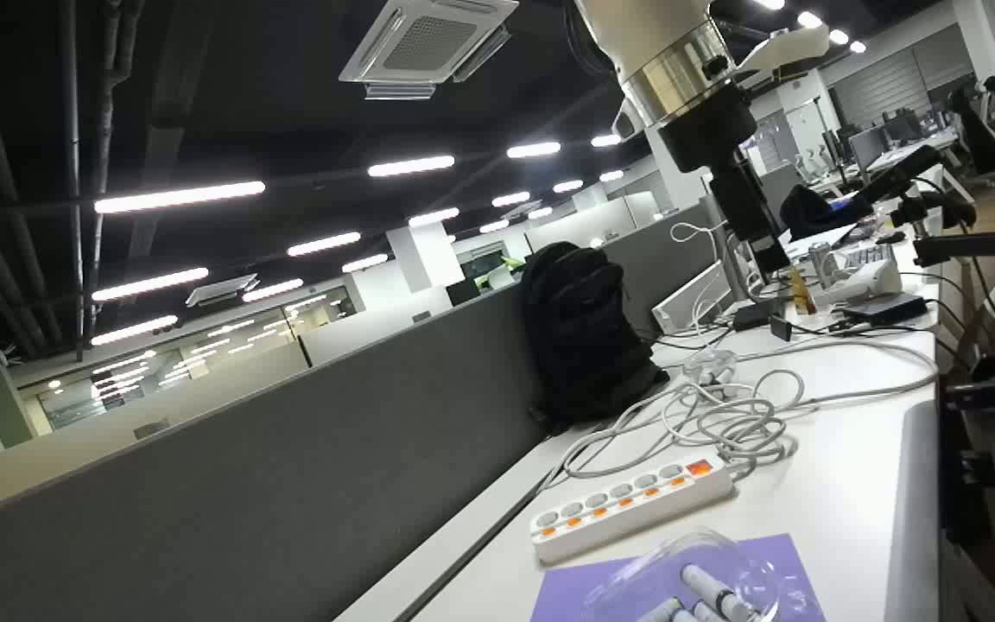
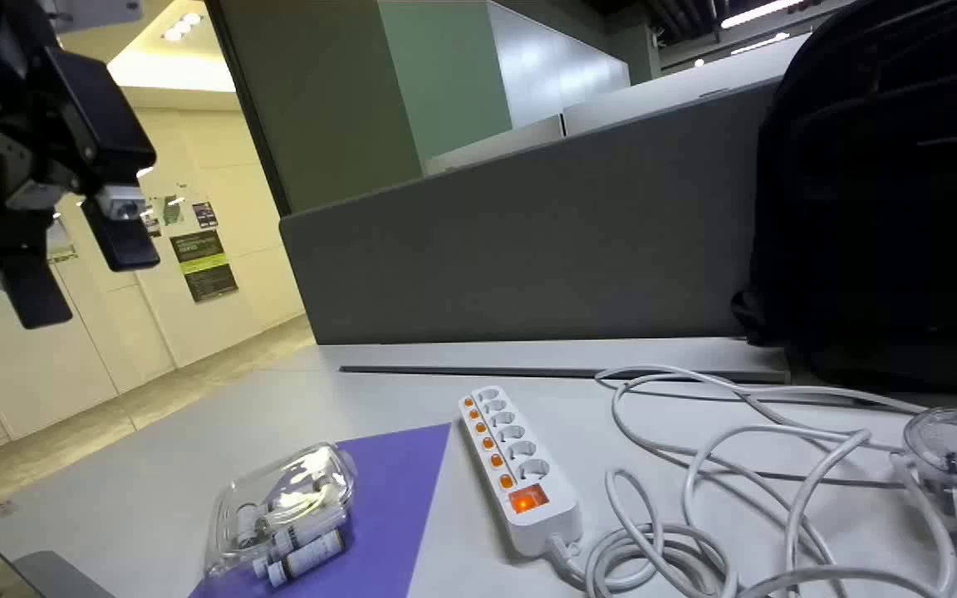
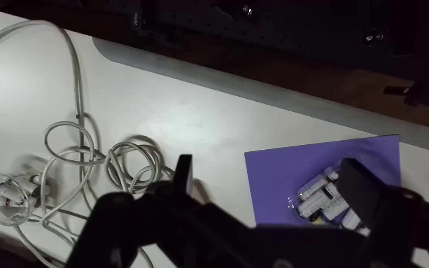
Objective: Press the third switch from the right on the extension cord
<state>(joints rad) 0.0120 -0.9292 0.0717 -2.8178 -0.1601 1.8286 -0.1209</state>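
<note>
The extension cord is a white power strip (image 1: 633, 517) lying on the white desk in both exterior views, and it also shows in an exterior view (image 2: 520, 457). It has a row of round sockets, a row of small orange switches beside them and a larger orange-red switch at the cable end. In the wrist view it is almost wholly hidden behind the gripper's left finger. My gripper (image 3: 268, 167) is open, with nothing between its fingers. It hangs high above the desk, apart from the strip, and shows in an exterior view (image 2: 88, 282).
A purple sheet (image 2: 412, 473) lies beside the strip, with a clear plastic box of small bottles (image 2: 287, 515) on it. Loops of white cable (image 2: 678, 548) lie at the strip's cable end. A black backpack (image 1: 584, 337) stands against the grey partition (image 1: 333, 432).
</note>
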